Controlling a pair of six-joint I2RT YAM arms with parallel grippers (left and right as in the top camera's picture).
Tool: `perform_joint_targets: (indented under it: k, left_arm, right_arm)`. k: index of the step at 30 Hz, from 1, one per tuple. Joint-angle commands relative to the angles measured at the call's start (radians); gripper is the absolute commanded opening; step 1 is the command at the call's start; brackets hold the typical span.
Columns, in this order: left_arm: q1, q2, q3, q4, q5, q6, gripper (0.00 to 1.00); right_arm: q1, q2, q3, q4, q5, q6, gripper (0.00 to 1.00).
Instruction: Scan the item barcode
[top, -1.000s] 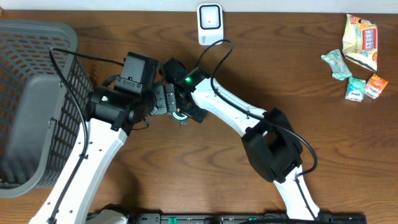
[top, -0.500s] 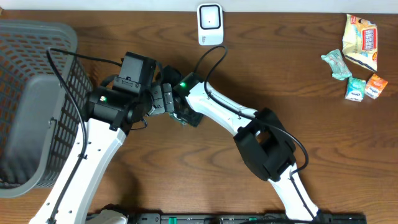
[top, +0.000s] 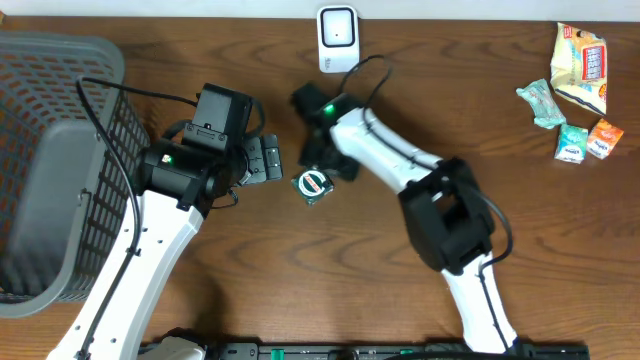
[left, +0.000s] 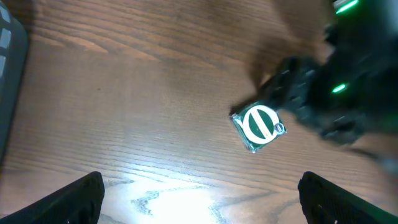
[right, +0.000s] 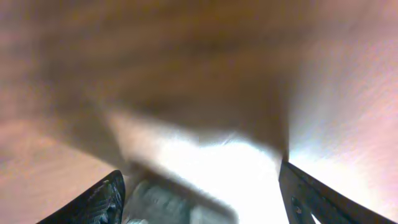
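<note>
The item (top: 312, 185) is a small square packet with a green and white round mark. In the left wrist view the item (left: 260, 125) shows ahead and to the right, tilted, with the dark right gripper at its upper right edge. My right gripper (top: 322, 166) reaches down from the table's back and is only part shut, close by the item. Its own view is blurred, with the grey-green item (right: 168, 205) between the fingers, close to the left one. My left gripper (top: 268, 160) stands wide open just left of the item, and in its own view nothing lies between its fingers (left: 81, 196).
A white scanner-like device (top: 338, 38) stands at the back edge, just above the right arm. A grey mesh basket (top: 55, 160) fills the left side. Several snack packets (top: 575, 85) lie at the far right.
The right gripper has narrowed and drawn back to the right, away from the left gripper. The left arm has stayed where it was, open.
</note>
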Motion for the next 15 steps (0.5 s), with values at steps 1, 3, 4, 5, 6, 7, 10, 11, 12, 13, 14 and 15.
perform_joint_targets:
  k: [1,3,4,5,6,7,10,11,12,13,14,15]
  left_arm:
    - [-0.004,-0.002,0.015,0.000,0.006,0.006,0.98]
    - [-0.004,-0.002,0.015,0.000,0.006,0.006,0.98]
    - [-0.004,-0.002,0.015,0.000,0.006,0.006,0.98]
    - [-0.004,-0.002,0.015,0.000,0.006,0.006,0.98]
    - [-0.004,-0.002,0.015,0.000,0.006,0.006,0.98]
    - [-0.004,-0.002,0.015,0.000,0.006,0.006,0.98]
    - [-0.004,-0.002,0.015,0.000,0.006,0.006,0.98]
    - [-0.004,-0.002,0.015,0.000,0.006,0.006,0.98]
    - [-0.004,-0.002,0.015,0.000,0.006,0.006,0.98]
    - [-0.004,-0.002,0.015,0.000,0.006,0.006,0.98]
    - [-0.004,-0.002,0.015,0.000,0.006,0.006,0.98]
    - [-0.004,-0.002,0.015,0.000,0.006,0.006,0.98]
  right_arm:
    - [-0.084,0.010,-0.005,-0.009,-0.084,-0.235,0.73]
    - [-0.128,0.010,-0.005,-0.027,-0.122,-0.282,0.74]
    - [-0.147,0.010,-0.005,-0.040,-0.141,-0.294,0.78]
    - [-0.165,0.007,-0.005,-0.058,-0.164,-0.305,0.79]
    - [-0.184,0.006,-0.005,-0.077,-0.195,-0.321,0.80]
    - [-0.200,-0.002,-0.005,-0.097,-0.227,-0.335,0.80]
    - [-0.221,-0.022,-0.005,-0.135,-0.316,-0.344,0.80]
    - [-0.222,-0.030,-0.005,-0.142,-0.356,-0.343,0.79]
    - [-0.221,-0.036,-0.005,-0.146,-0.393,-0.343,0.79]
    - [-0.213,-0.040,-0.005,-0.146,-0.460,-0.343,0.79]
    - [-0.205,-0.040,-0.005,-0.144,-0.504,-0.339,0.79]
    - [-0.197,-0.040,-0.005,-0.143,-0.527,-0.325,0.79]
